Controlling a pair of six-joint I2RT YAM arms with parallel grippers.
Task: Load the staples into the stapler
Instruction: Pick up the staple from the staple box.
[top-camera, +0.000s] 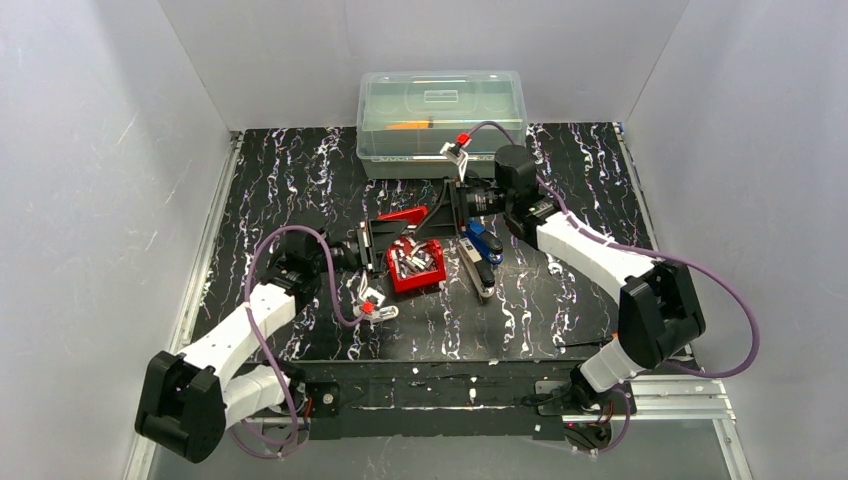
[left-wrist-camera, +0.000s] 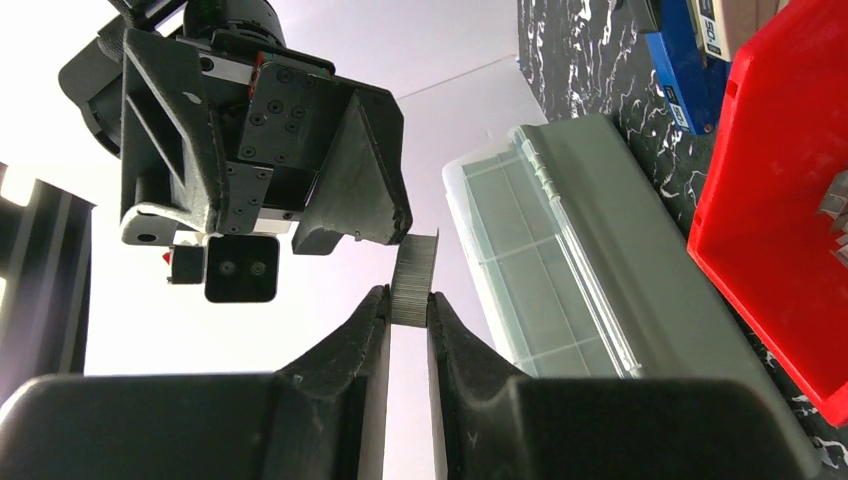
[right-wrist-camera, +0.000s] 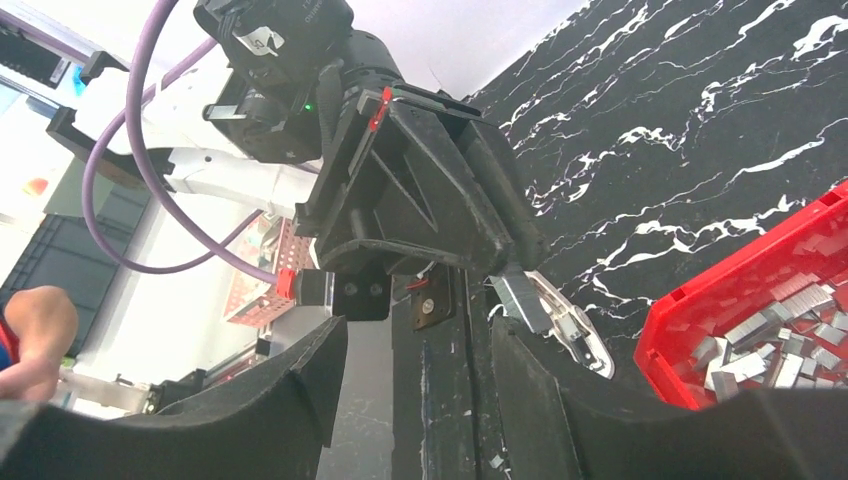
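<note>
Below both claws, black marbled table (top-camera: 300, 200). Beyond the right claw (right-wrist-camera: 418, 330), at the far edge, clear lidded box (top-camera: 441, 120) with something orange inside. Left claw (left-wrist-camera: 408, 300) lifted off the table and rolled on its side, tips aimed at the right claw; facing it closely, tip to tip. Nearly closed, fingers (left-wrist-camera: 365, 330) pinching a short grey strip (left-wrist-camera: 413, 275) of staples by one end, the other end poking out past the tips toward the right claw. Right claw with jaws well apart and nothing between them. From its own camera, strip not in the gap but off to one side, just in front of one finger (right-wrist-camera: 530, 390); touching it or not, cannot tell. Just right of the left claw and lower, resting on the table, red tray (left-wrist-camera: 760, 250). On the near side of the right claw and below it, two staplers, lying side by side on the table, one blue, one grey-beige with black; just right of the tray, slightly apart from it. Inside the tray, loose staples (right-wrist-camera: 770, 345) in a jumbled heap of short silvery blocks, down and to the right of the left claw, well below the pinched strip. None seen in either stapler from above, though too small to be sure.
</note>
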